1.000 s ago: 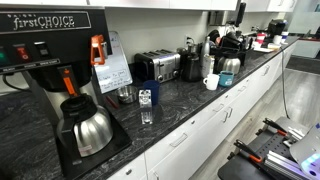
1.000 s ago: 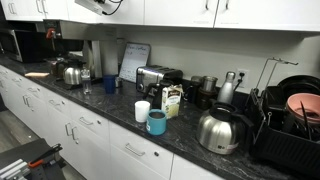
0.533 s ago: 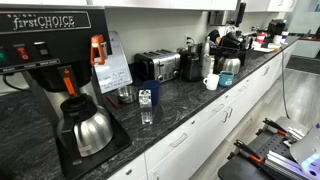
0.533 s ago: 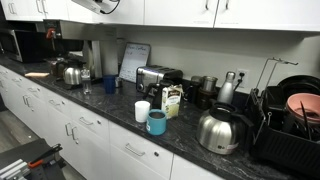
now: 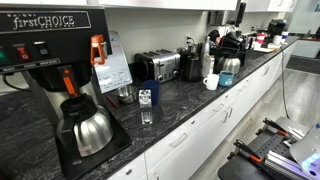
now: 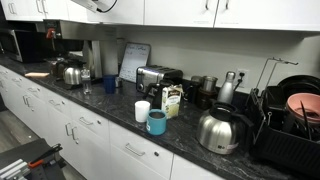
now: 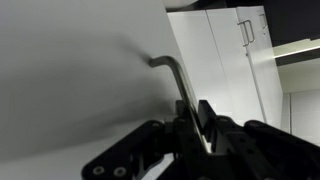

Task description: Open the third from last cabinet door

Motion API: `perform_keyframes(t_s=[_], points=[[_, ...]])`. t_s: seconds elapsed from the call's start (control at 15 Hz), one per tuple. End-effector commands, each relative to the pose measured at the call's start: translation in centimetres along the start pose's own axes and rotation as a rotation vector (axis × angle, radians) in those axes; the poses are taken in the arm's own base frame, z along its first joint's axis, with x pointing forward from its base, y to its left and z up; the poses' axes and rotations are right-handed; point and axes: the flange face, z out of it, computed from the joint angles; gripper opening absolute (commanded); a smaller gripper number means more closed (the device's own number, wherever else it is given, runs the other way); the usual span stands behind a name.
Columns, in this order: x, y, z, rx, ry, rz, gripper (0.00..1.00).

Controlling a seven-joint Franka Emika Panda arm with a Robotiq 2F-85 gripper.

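An exterior view shows two kettles (image 6: 218, 130), three cups (image 6: 157, 122), one toaster (image 6: 158, 78).

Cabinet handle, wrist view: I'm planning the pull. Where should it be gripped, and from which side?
Take the cabinet handle on its straight bar, past the bent end, approaching the door head-on, jaws either side. The bar stands off the door, leaving space behind.

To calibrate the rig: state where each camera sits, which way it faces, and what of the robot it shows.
An exterior view: beside the coffee maker, looking along the counter; part of the robot shows at the lower right.
An exterior view: by the dish rack, looking back the opposite way; part of the robot shows at the lower left.
Wrist view: on the wrist, facing a white door; the gripper is at its handle.
Shared: the toaster shows in both exterior views.
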Motion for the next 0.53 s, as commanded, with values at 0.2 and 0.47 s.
perform_keyframes(t_s=[0.2, 0.47], points=[[0.7, -1.2, -3.2, 0.006, 0.017, 0.001, 0.04], [0.6, -1.7, -4.2, -0.004, 0.013, -0.007, 0.04]])
